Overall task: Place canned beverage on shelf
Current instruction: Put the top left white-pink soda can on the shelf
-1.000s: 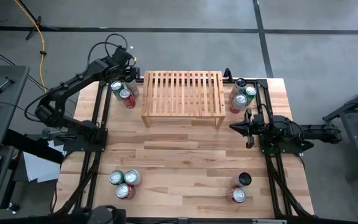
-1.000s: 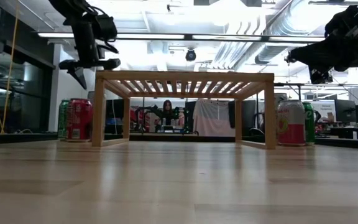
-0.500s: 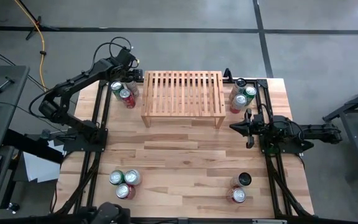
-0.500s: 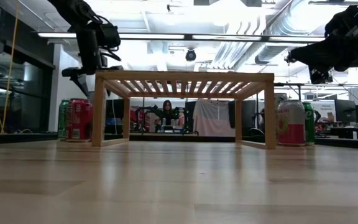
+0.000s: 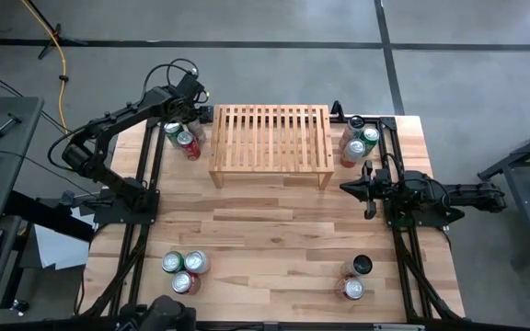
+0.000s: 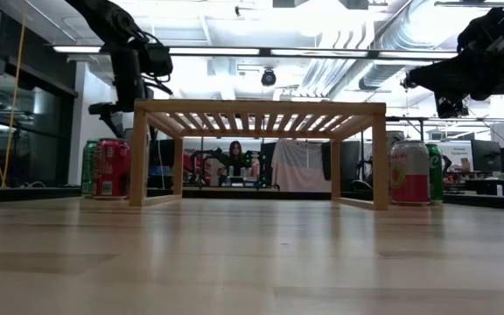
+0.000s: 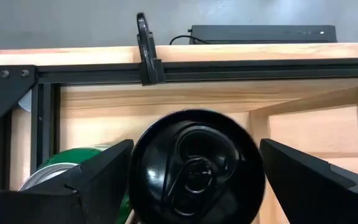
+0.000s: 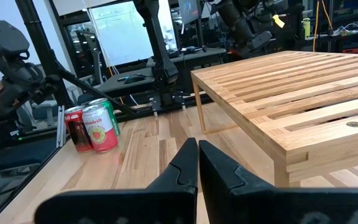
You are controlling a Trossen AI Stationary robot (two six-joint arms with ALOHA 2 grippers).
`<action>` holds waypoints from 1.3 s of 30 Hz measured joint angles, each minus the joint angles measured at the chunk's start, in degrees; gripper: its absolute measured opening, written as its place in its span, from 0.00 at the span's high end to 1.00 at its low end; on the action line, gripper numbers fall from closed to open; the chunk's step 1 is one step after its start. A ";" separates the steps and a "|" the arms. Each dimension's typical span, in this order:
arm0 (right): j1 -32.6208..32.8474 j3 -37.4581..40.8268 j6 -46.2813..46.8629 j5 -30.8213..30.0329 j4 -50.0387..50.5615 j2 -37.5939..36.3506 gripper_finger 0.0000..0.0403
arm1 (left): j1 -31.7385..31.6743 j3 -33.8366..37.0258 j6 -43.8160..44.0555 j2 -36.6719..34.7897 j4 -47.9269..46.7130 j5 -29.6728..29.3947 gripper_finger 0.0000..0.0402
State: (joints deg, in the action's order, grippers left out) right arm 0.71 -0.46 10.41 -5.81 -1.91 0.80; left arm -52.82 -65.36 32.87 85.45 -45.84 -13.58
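Beside the slatted wooden shelf (image 5: 270,144), the left pincer (image 7: 191,177) (spread wide) flanks a round black can (image 7: 196,168).

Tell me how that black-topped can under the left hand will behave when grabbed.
The black can stands upright, round and smooth, so it may slip. The open left hand straddles it; neighbouring cans crowd close, so a nudge could tip them.

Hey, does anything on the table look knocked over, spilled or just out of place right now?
Nothing stands out. The can clusters all stand upright at the table's corners, and the shelf sits square with its top bare. The left gripper straddles a black-topped can, open.
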 joint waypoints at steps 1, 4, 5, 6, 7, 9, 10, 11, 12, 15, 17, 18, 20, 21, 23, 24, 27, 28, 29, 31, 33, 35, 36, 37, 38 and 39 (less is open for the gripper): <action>-0.01 -0.01 0.00 0.00 0.00 0.00 1.00 | 0.00 0.00 -0.14 0.00 0.34 0.00 0.16; -0.01 0.00 0.00 0.00 0.00 0.00 1.00 | 0.00 0.00 -1.54 0.00 0.16 0.00 0.21; 0.00 -0.01 0.00 0.00 0.00 0.00 1.00 | 0.01 0.00 -1.81 0.00 -0.14 0.03 0.24; 0.00 -0.01 0.00 -0.01 0.00 0.00 1.00 | 0.07 -0.02 -1.95 0.00 -0.53 0.20 0.27; -0.02 -0.01 0.00 -0.01 0.00 0.00 1.00 | 0.11 -0.02 -1.96 0.00 -0.84 0.33 0.30; 0.00 -0.01 0.01 0.00 0.00 0.00 1.00 | 0.15 -0.07 -1.96 -0.06 -1.11 0.48 0.37; 0.00 0.00 0.00 0.01 -0.01 0.00 1.00 | 0.15 -0.10 -1.94 -0.08 -1.33 0.54 0.40; -0.01 0.00 0.00 0.00 0.00 0.00 1.00 | 0.15 -0.13 -1.97 -0.09 -1.49 0.59 0.40; 0.00 0.00 0.01 0.00 0.00 0.00 1.00 | 0.15 -0.13 -2.23 -0.10 -1.56 0.61 0.40; 0.00 -0.01 0.00 -0.01 0.00 -0.02 1.00 | 0.15 -0.08 -3.81 -0.65 -2.11 0.73 0.40; -0.01 0.00 0.00 0.01 0.00 0.00 1.00 | 0.14 -0.09 -4.83 -1.58 -2.90 0.77 0.40; -0.01 0.00 0.01 0.00 0.00 0.00 1.00 | -0.01 -0.58 -5.20 -2.14 -3.42 0.58 0.40; 0.00 0.00 0.00 -0.01 0.00 0.00 1.00 | -0.38 -2.35 -6.43 -3.63 -4.20 -0.72 0.40; 0.00 0.01 0.00 0.00 0.00 0.00 1.00 | -0.73 -3.66 -7.03 -4.52 -4.35 -1.49 0.40; -0.01 0.00 0.01 -0.01 0.00 -0.01 1.00 | -1.32 -6.00 -8.51 -6.16 -4.45 -2.55 0.40; 0.00 0.00 0.00 0.00 0.00 -0.01 1.00 | -1.50 -7.28 -9.22 -6.96 -4.61 -2.75 0.40; 0.00 -0.01 0.02 0.01 0.00 0.00 1.00 | -1.66 -11.67 -11.43 -8.87 -4.89 -2.74 0.40; 0.00 0.00 0.00 -0.01 0.00 -0.02 1.00 | -1.63 -13.32 -12.24 -9.36 -4.79 -2.48 0.40; 0.00 -0.01 0.02 0.00 0.00 -0.02 1.00 | -1.52 -15.06 -13.00 -9.65 -4.77 -2.00 0.40; 0.00 0.00 0.00 0.00 0.00 0.00 1.00 | -1.06 -18.64 -14.88 -9.79 -4.76 -0.35 0.40; 0.00 0.00 0.00 -0.01 0.00 0.00 1.00 | -0.25 -22.46 -16.84 -9.52 -4.87 2.30 0.40; -0.01 0.01 0.00 0.00 0.00 -0.02 1.00 | 1.15 -26.51 -18.54 -8.87 -5.58 4.89 0.40; -0.02 0.01 0.00 0.01 0.00 -0.02 1.00 | 2.02 -28.48 -19.37 -8.45 -6.48 6.06 0.40; -0.02 0.01 0.00 -0.01 0.00 -0.02 1.00 | 3.00 -30.47 -20.07 -7.84 -7.80 6.67 0.40; 0.00 -0.01 0.00 0.00 0.00 0.00 1.00 | 4.11 -32.56 -20.58 -7.18 -9.51 7.27 0.40; 0.00 -0.01 0.00 0.00 0.00 -0.01 1.00 | 5.12 -34.50 -21.09 -6.47 -11.20 8.23 0.40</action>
State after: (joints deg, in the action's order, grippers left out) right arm 0.71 -0.47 10.41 -5.81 -1.91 0.78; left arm -47.69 -99.86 11.78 78.98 -57.05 -5.35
